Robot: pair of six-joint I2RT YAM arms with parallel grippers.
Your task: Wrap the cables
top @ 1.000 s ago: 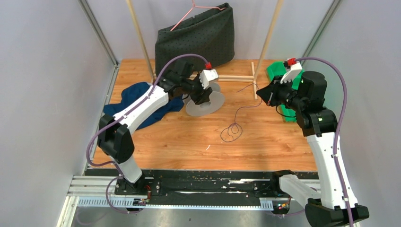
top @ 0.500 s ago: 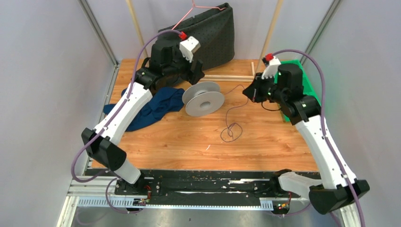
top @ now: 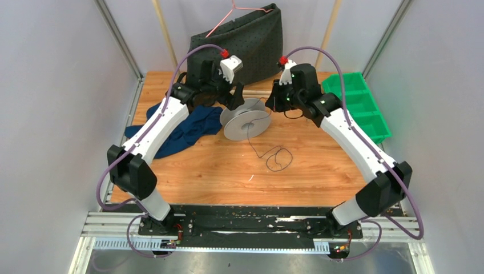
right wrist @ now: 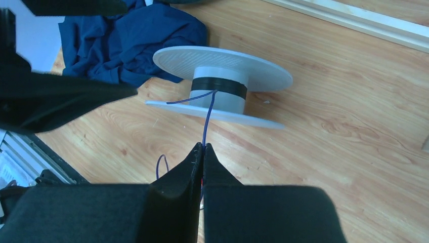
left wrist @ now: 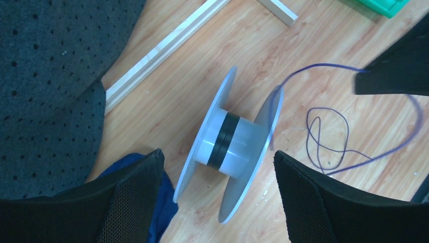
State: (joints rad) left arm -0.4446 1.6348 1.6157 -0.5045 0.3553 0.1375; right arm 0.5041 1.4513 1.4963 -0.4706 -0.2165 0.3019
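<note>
Left claw: the left claw (left wrist: 218,158) is released, its black fingers (left wrist: 129,202) spread wide and gripping nothing; in its wrist view the spool shows in the gap between them.
Right claw: the right claw (right wrist: 202,150) is clenched on the cable, its two fingertips pressed together at the centre of its wrist view.
Spool: the grey-white spool (top: 246,120) sits on the wooden table (top: 319,177) at the centre of the top view, between the two claws, with a dark band of tape around its hub.
Cable: the thin dark cable (right wrist: 207,119) runs from its loose end over the spool up to the right claw, then drops to loose loops lying on the table at the lower right of the spool in the top view.
Cloth: a blue cloth (top: 185,130) lies crumpled just left of the spool.
Bin: a green bin (top: 365,108) stands at the table's right edge.
Bag: a dark dotted bag (top: 251,43) stands at the top centre, with a pink hanger (top: 225,20) on it.
</note>
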